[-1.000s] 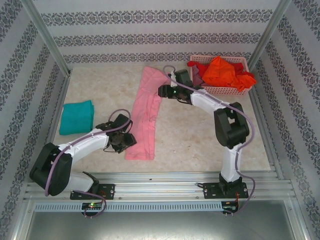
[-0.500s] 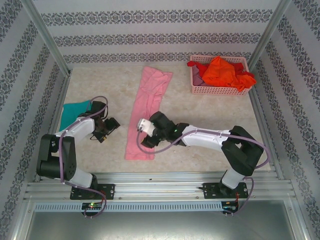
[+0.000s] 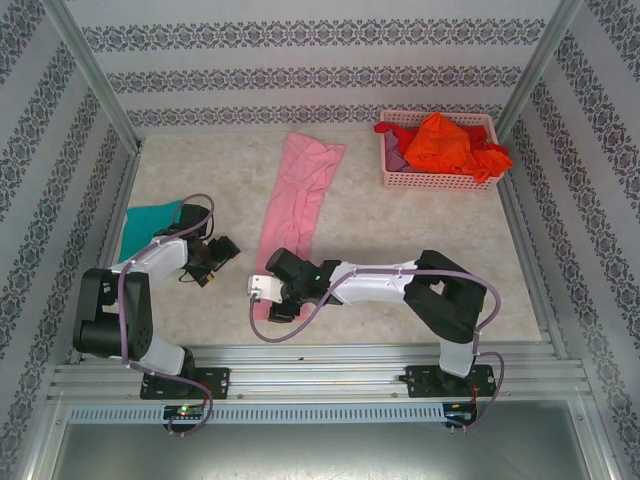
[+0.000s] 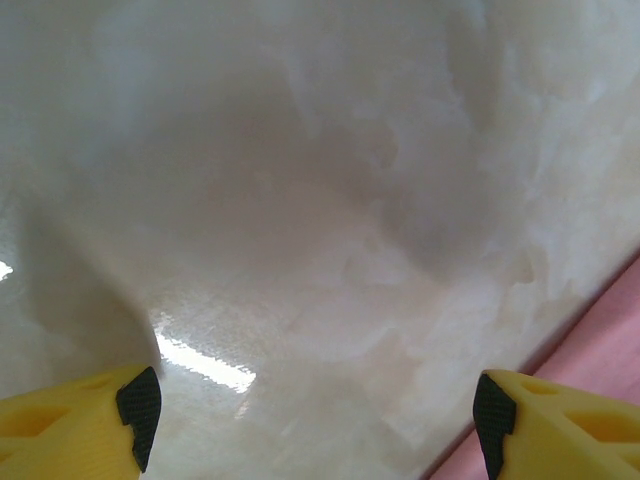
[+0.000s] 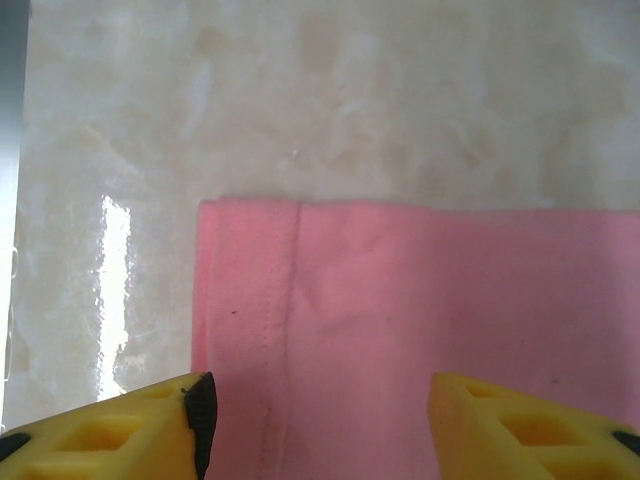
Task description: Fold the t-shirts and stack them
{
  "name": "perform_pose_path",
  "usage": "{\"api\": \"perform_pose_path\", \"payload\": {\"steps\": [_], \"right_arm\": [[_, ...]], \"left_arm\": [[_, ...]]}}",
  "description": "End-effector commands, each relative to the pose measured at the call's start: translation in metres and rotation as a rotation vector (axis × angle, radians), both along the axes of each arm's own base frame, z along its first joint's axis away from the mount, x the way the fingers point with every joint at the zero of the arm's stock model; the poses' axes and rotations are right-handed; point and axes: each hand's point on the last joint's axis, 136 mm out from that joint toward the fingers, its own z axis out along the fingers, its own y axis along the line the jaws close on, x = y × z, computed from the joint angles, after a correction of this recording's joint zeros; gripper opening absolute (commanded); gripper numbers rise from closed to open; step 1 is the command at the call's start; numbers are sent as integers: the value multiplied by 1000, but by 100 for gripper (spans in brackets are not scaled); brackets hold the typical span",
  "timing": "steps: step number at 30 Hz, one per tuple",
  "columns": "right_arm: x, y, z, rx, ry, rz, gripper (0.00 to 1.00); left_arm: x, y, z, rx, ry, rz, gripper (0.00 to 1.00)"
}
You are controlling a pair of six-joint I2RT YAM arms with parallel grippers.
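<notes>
At the table's [image 3: 400, 250] near edge, my right gripper [image 5: 318, 415] hangs with jaws spread over the hem of the pink t-shirt [image 3: 300, 200], which runs as a long strip toward the far edge; left of it, my left gripper [image 4: 315, 410] hangs, jaws likewise spread, above bare table; the teal t-shirt [image 3: 148, 222] lies by the left edge; the orange t-shirt [image 3: 445, 140] and red t-shirt [image 3: 492, 160] sit in the basket [image 3: 440, 181] at the far right corner.

Table [image 3: 400, 235]: pink t-shirt [image 3: 300, 190], teal t-shirt [image 3: 140, 230], basket [image 3: 440, 181]
</notes>
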Motion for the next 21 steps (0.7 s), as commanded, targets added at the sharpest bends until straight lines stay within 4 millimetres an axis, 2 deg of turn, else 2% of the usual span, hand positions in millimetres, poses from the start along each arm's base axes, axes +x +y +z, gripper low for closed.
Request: {"api": "perform_pose_path", "payload": {"steps": [1,6,8,13,15,18,19,21], "right_arm": [[-12,1,-9,-40,26,72,58],[-14,-5,-26,-86,45,70,57],[-13,-6,-30,-101,45,59,52],[-11,-13,-40,-157,45,48,34],[-11,-18,-43,-179,45,47,18],[-12,-24,-45,-207,42,44,3],[-12,-25,-44,-210,42,44,0],[-13,-28,-39,-209,40,42,0]], "left_arm": [[0,4,0,1,-19,5,83],[-1,4,-1,-3,-19,7,82],[-2,4,-1,-6,-18,7,82],[-3,3,0,-7,-19,3,82],[-3,4,0,-5,-20,3,82],[-4,4,0,-5,-22,4,82],[-4,3,0,-6,-22,2,82],[-4,3,1,-8,-24,3,82]]}}
